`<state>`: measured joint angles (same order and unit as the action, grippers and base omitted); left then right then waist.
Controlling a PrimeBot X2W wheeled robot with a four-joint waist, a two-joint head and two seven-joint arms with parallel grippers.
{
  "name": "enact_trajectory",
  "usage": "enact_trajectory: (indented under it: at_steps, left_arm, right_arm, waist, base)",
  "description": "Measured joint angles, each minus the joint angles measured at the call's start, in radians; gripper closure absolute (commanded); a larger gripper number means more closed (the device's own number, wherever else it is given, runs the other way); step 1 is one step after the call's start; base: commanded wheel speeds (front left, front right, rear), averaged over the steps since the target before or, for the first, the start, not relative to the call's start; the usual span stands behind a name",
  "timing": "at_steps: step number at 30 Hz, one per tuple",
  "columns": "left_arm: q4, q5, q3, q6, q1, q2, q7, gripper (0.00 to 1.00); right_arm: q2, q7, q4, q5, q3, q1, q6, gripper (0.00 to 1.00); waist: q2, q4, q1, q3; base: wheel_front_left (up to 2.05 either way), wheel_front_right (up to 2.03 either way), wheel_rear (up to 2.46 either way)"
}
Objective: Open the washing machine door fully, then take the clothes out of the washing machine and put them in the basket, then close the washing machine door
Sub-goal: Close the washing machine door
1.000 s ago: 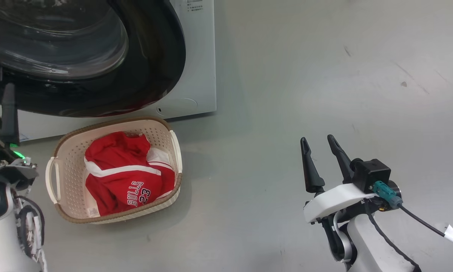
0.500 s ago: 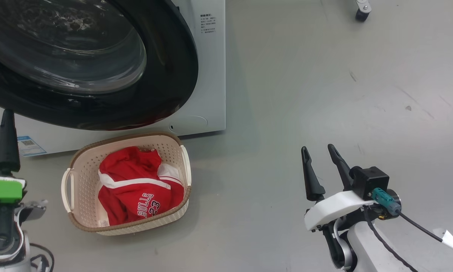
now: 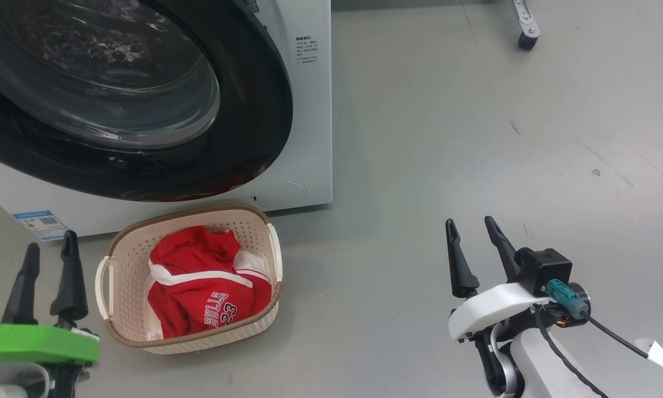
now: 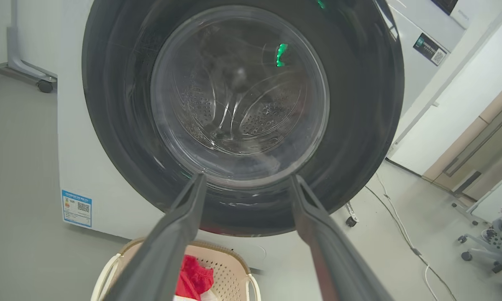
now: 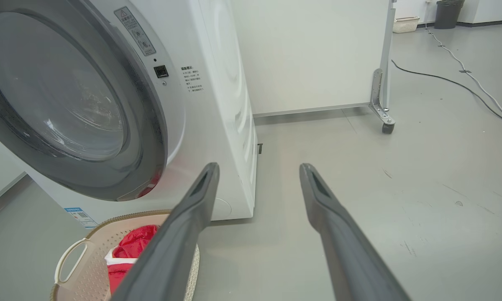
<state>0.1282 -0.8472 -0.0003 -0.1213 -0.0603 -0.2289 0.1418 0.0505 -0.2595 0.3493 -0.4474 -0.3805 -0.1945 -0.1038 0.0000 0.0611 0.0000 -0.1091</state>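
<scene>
Both pincers are standing released, fingers spread and gripping nothing. The left pincer [image 3: 51, 241] is hovering just beside the basket [image 3: 122, 265], off its left handle. The right pincer [image 3: 469, 221] is hanging well apart from the basket on the opposite side, over bare floor [image 3: 420, 138]. That floor is showing smooth grey with a few dark scuffs, and the basket is sitting on it. The clothes [image 3: 204, 287], red with white trim and "BULLS 23" lettering, are lying bunched inside the basket, touching neither pincer. Just behind the basket the washing machine [image 3: 309, 138] is rising white, its blue label [image 3: 38, 223] showing near the basket's left end. The washing machine door [image 3: 265, 110] is standing ajar above the basket, the steel drum [image 4: 234, 113] showing through its glass. Far beyond the basket a white panel [image 5: 309, 54] is standing on a caster [image 5: 387, 127], and a cable [image 5: 443, 79] is trailing across the floor.
</scene>
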Motion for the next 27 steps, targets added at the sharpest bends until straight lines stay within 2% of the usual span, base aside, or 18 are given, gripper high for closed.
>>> enact_trajectory:
  at_steps: [6,14,20,27]
  left_arm:
    - [0.072,0.124,-0.061,-0.003,0.043,-0.040,0.110,0.00]
    - [0.164,0.267,-0.091,-0.004,0.066,-0.053,0.116,0.00]
    - [0.192,0.346,-0.067,0.002,0.071,-0.049,0.116,0.00]
    - [0.140,0.409,0.039,0.047,0.070,0.015,0.115,0.00]
  right_arm:
    - [0.000,0.000,0.000,0.002,0.005,0.000,0.007,0.00]
    - [0.000,0.000,-0.001,0.002,0.012,0.008,0.009,0.00]
    - [0.000,0.000,-0.001,0.003,0.016,0.019,0.010,0.00]
    - [0.000,0.000,-0.004,0.010,0.020,0.020,0.014,0.00]
  waist:
    - [0.0000,-0.002,0.0000,0.010]
    - [0.0000,-0.003,0.0000,0.019]
    - [0.0000,-0.004,0.0000,0.022]
    - [0.0000,-0.005,0.0000,0.023]
  base:
    - [0.00,0.00,0.00]
    - [0.00,0.00,0.00]
    - [0.00,0.00,0.00]
    - [0.00,0.00,0.00]
